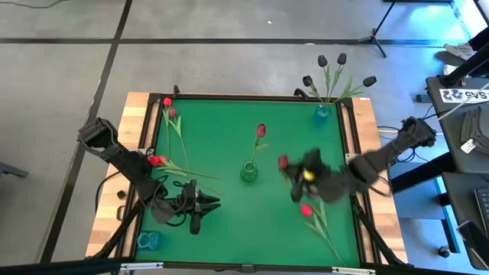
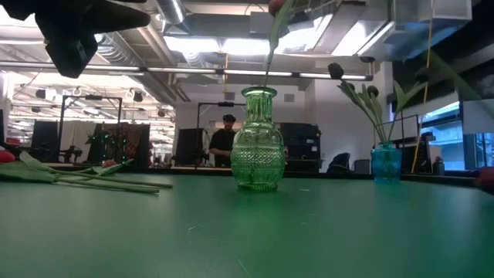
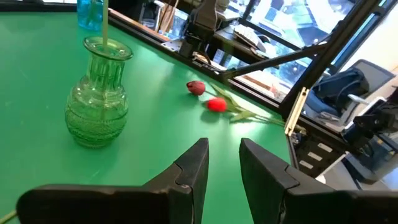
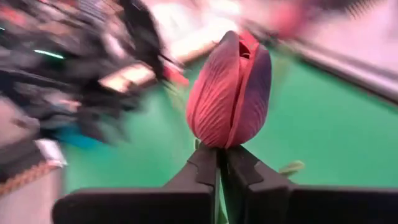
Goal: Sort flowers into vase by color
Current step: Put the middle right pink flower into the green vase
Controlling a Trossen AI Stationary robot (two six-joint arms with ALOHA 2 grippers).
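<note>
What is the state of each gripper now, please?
Left gripper: open, holding nothing.
Right gripper: shut on a pink-red tulip.

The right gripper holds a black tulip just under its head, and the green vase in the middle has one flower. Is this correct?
Not quite: the tulip in the right gripper is dull pink-red, not black, as the right wrist view shows. The rest holds: the green vase has one flower.

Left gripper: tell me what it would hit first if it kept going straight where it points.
Probably nothing on the mat: the left gripper aims past the ribbed green glass vase and over two loose red tulips. Depth is uncertain; the table's far edge clutter comes next.
</note>
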